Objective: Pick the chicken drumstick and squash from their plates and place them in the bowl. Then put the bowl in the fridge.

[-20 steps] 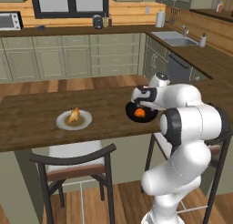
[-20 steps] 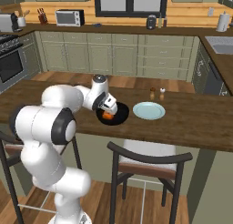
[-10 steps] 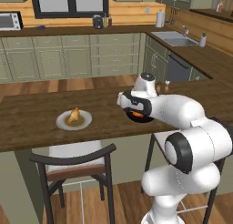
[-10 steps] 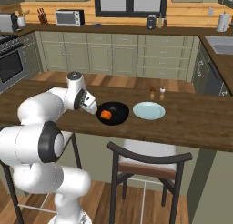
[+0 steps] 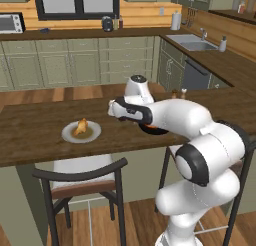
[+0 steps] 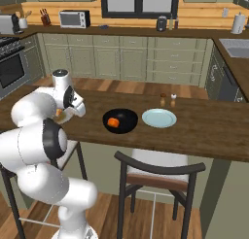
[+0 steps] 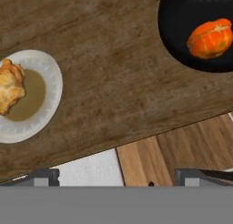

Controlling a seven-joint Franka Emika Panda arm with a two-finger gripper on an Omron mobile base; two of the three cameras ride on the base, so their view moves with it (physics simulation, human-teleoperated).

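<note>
Gripper [image 7: 116, 176]: jaws spread fully wide, holding nothing and touching nothing, poised above the wooden table [image 7: 118, 86] between the two dishes. Squash [image 7: 210, 38]: bright orange, lying inside the glossy black bowl [image 7: 182, 18] on the table, with an empty pale plate [image 6: 159, 118] just beside the bowl in the right base view. Chicken drumstick [image 7: 10, 85]: golden-tan, resting on the brown-centred white plate [image 7: 48, 82], well apart from the bowl.
</note>
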